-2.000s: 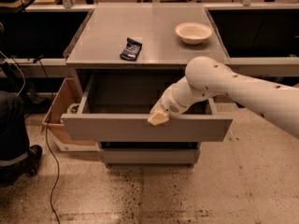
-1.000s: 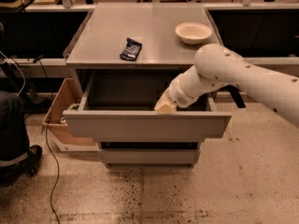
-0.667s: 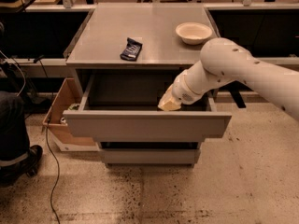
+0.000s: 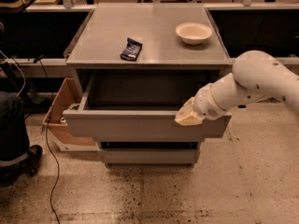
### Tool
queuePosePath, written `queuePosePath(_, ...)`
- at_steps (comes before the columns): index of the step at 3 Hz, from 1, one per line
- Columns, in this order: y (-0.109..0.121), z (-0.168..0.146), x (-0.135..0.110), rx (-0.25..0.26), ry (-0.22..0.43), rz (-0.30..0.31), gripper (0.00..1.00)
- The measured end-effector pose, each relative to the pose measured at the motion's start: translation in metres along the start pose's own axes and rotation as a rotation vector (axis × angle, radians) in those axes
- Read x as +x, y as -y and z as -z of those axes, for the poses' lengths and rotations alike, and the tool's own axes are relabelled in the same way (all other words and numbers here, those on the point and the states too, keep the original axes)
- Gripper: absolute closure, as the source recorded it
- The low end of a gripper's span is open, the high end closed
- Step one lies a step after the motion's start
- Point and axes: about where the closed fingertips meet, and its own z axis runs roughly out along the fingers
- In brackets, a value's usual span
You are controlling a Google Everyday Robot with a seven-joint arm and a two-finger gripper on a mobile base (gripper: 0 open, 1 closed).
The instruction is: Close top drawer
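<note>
**Top drawer hanging wide open, tool sitting at its front edge**

Going left to right: a cardboard box is sitting on the floor well off to the tool's left, beside the desk. The drawer is sticking far out, with its front panel running from far left of the tool to just right of it. A dark packet is lying on the desk behind and left of the tool, and a bowl is almost straight behind it. The tool looks to be touching the panel's upper right edge. I can't tell how far open it is or whether it's holding anything. The white arm is reaching in from its right.

My take: it should be pushing straight in, square to the panel. It's sitting off-centre, so a slow, steady shove is looking safer, or the drawer risks skewing and jamming.
</note>
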Motion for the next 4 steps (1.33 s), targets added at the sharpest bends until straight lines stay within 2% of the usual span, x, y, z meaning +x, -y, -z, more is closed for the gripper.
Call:
queuePosePath(1, 0.000, 0.000, 0.000, 0.000, 0.000, 0.000, 1.00)
queuePosePath(3, 0.004, -0.028, 0.027, 0.012, 0.144, -0.051, 1.00)
queuePosePath(4, 0.019, -0.047, 0.038, 0.063, 0.201, -0.065, 1.00)
